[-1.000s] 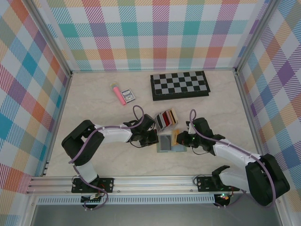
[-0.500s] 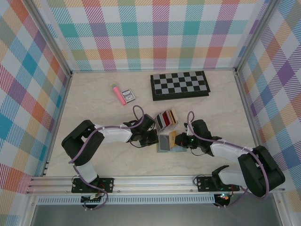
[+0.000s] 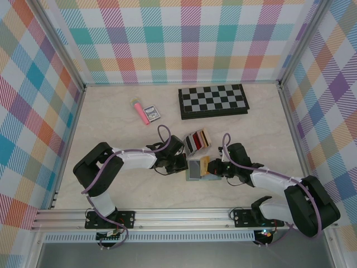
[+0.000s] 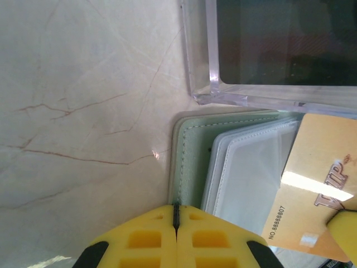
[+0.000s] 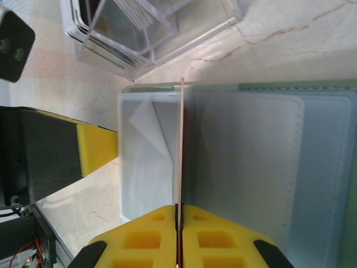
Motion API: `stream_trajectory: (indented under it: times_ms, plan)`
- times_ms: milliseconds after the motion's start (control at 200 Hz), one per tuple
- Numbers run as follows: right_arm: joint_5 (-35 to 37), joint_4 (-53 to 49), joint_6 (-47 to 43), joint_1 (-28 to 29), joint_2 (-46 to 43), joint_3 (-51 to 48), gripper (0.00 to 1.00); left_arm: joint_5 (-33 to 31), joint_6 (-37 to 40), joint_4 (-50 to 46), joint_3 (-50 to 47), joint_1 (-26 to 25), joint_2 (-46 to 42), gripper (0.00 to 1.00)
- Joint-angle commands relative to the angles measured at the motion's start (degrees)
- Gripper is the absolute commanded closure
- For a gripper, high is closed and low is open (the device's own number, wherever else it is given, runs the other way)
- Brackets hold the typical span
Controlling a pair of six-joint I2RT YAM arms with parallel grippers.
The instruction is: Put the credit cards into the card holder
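Marble tabletop [image 5: 279,28], card [image 5: 181,139] between right fingers [image 5: 139,237]

You're at lab test cell: plaid-print walls [image 3: 189,39] across top and sides of frame, aluminium rail [image 3: 178,215] along bottom, marble-look tabletop [image 3: 109,131].

We had the top cam above & behind the arm bases, looking down on the whole table [image 3: 111,128]. Left wrist cam looked past the left gripper [image 4: 176,207], v. close to the card holder [image 4: 184,162]. Right wrist cam looked past the right gripper [image 5: 179,207], equally close. All 3 shared the card holder; both wrist cams shared the gold credit card [image 4: 312,184].
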Motion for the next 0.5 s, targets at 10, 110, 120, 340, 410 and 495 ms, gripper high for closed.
stream_trajectory:
  times_ms: [10, 110, 120, 340, 410, 495]
  plan:
    - [1.24, 0.17, -1.32, 0.39, -0.60, -0.84, 0.91, -2.14, 0.76, -3.88, -1.61, -0.08, 3.51, 1.00]
    - [0.61, 0.56, -1.25, 0.31, -0.26, -1.01, 0.91, -1.88, 0.73, -3.54, -1.60, -0.04, 3.69, 1.00]
    - [0.55, 0.64, -1.25, 0.33, -0.20, -1.03, 0.91, -1.87, 0.73, -3.54, -1.64, -0.04, 3.70, 1.00]
    - [-2.16, 5.45, 0.75, 0.40, 1.85, -2.07, 0.91, -1.68, 0.51, -3.12, -1.81, -0.04, 3.70, 1.00]
    - [-3.76, 7.85, 1.93, 0.40, 2.00, -2.44, 0.91, -1.68, 0.48, -3.07, -1.80, -0.05, 3.71, 1.00]
    - [-5.30, 9.31, 2.87, 0.49, 2.35, -2.31, 0.91, -1.59, 0.39, -2.87, -1.87, -0.04, 3.68, 1.00]
